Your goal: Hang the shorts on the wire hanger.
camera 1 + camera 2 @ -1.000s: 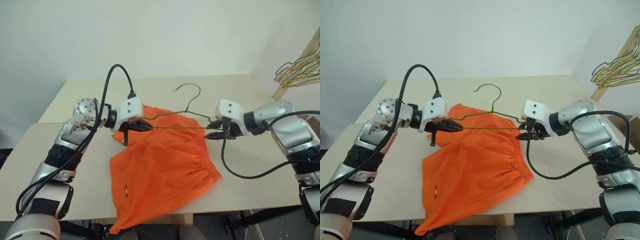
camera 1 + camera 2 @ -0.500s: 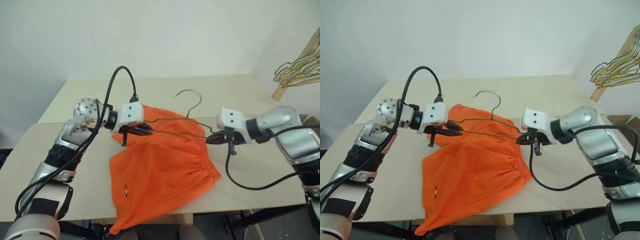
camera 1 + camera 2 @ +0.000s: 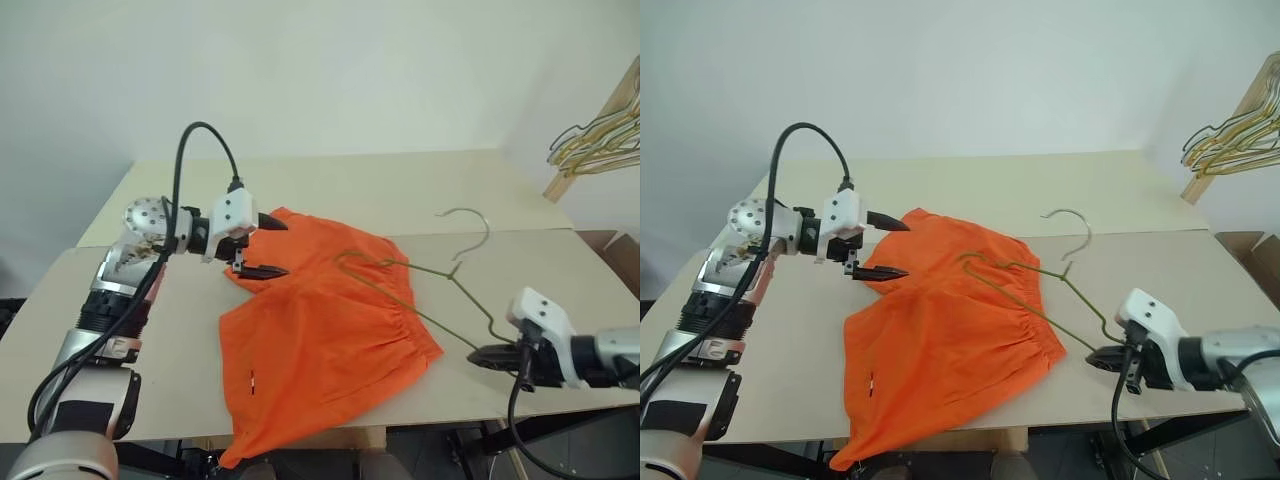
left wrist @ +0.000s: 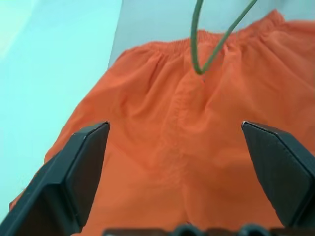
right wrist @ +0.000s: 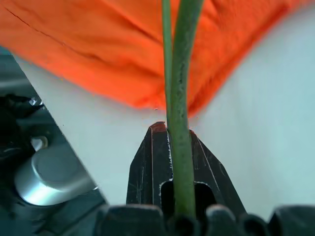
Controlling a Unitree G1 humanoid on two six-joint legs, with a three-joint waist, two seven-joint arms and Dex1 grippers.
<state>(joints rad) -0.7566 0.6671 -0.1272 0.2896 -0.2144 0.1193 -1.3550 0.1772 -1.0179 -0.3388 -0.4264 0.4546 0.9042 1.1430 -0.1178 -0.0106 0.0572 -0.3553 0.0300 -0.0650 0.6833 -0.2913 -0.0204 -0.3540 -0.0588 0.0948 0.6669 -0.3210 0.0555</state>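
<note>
The orange shorts (image 3: 320, 330) lie flat on the table, one leg hanging past the front edge. The thin olive wire hanger (image 3: 440, 285) slants across the table's right half, its hook (image 3: 465, 222) toward the back. Its far corner (image 3: 975, 262) hangs above the shorts near the waistband. My right gripper (image 3: 482, 355) is shut on the hanger's near corner by the front right edge; the right wrist view shows the wire (image 5: 179, 98) pinched between the fingers. My left gripper (image 3: 272, 247) stands open at the shorts' back left edge, with only fabric (image 4: 187, 147) between its fingers (image 4: 83, 167).
A bunch of gold and green wire hangers (image 3: 600, 140) on a wooden rack stands at the far right. The beige table (image 3: 400, 190) has bare room behind and to the right of the shorts. Black cables loop off both wrists.
My left gripper opened, let go of the hanger and drew back to the left. My right gripper pulled the hanger toward the front right edge, so it swung and its far corner hung above the shorts.
</note>
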